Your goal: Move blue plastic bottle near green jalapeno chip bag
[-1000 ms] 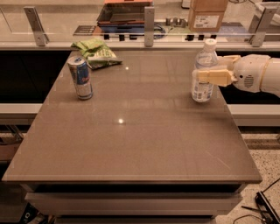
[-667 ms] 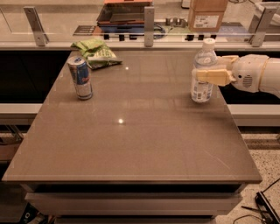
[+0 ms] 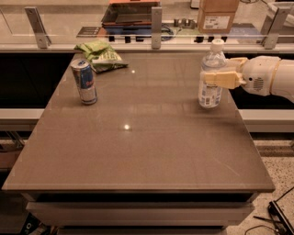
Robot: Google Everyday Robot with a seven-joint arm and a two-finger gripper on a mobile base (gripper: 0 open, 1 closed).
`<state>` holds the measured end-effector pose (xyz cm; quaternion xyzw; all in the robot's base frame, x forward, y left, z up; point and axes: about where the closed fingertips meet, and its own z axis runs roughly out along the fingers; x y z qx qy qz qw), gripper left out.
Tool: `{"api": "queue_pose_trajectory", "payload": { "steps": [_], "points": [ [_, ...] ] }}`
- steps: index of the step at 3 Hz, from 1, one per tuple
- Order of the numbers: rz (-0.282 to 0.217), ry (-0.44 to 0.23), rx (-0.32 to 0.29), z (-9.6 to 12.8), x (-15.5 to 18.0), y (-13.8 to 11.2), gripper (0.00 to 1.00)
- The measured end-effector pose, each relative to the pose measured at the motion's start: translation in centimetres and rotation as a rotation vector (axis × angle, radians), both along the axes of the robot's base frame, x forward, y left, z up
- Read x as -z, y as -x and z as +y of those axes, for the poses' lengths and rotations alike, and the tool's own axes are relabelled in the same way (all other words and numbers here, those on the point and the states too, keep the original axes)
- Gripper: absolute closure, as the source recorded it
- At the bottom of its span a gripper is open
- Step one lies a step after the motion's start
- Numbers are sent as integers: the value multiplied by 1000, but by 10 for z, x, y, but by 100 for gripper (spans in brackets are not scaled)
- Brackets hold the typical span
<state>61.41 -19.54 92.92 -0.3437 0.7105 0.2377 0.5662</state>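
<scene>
The blue plastic bottle [image 3: 210, 95], clear with a white cap and a white-and-blue label, stands upright near the table's right edge. My gripper [image 3: 215, 72] reaches in from the right and is shut on the bottle's middle, one cream finger [image 3: 221, 79] across its front and the other behind it. The green jalapeno chip bag [image 3: 99, 55] lies at the table's far left corner, far from the bottle.
A blue-and-silver drink can [image 3: 84, 81] stands on the left, just in front of the chip bag. The brown table [image 3: 142, 147] ends at a glass rail with metal posts [image 3: 156, 20] at the back. A cardboard box [image 3: 217, 13] sits behind the rail.
</scene>
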Motion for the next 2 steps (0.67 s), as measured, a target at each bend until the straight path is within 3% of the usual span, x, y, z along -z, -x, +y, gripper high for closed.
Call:
{"api": "queue_pose_trajectory", "payload": {
  "steps": [2],
  "points": [
    [-10,-99,-30,23,-43,-35,100]
  ]
}}
